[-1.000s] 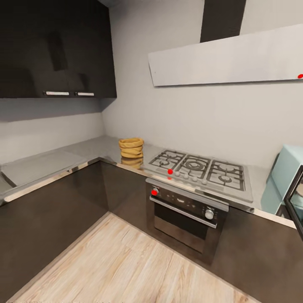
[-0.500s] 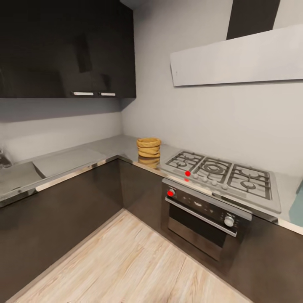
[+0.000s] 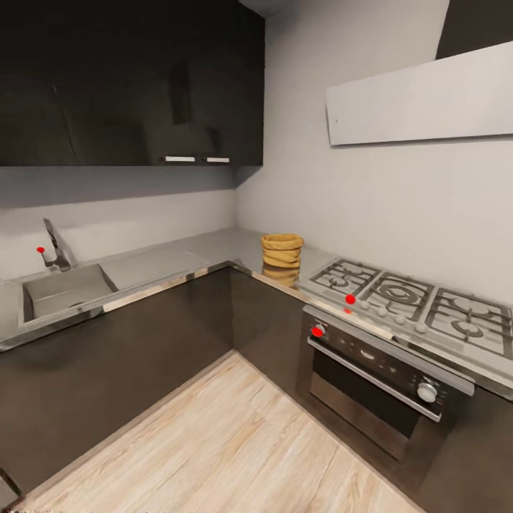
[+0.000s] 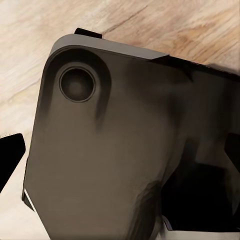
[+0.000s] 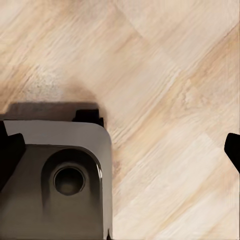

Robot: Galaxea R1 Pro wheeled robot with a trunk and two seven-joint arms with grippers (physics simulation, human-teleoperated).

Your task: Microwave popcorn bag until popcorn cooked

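Observation:
The popcorn bag (image 3: 282, 251), a tan crumpled sack with a rolled rim, stands upright on the glossy grey countertop (image 3: 214, 248) near the inner corner, just left of the gas hob. Its reflection shows in the steel below it. The microwave is out of view, and no popcorn kernels can be made out. In the left wrist view my left gripper (image 4: 120, 155) hangs over the robot's dark base (image 4: 100, 150), its black fingertips wide apart at the picture's edges. In the right wrist view my right gripper (image 5: 120, 147) is open over the wooden floor (image 5: 165, 100), holding nothing.
A gas hob (image 3: 417, 303) and a steel oven (image 3: 381, 374) with a bar handle sit right of the bag. A sink (image 3: 64, 292) with a faucet (image 3: 55, 246) lies at the left. Dark cabinets (image 3: 128, 85) hang above, and light wooden floor (image 3: 235, 442) fills the corner.
The head camera has swung left, so the whole picture has slid right. The microwave has left the right edge and the sink has come in at the left. The bag stays put.

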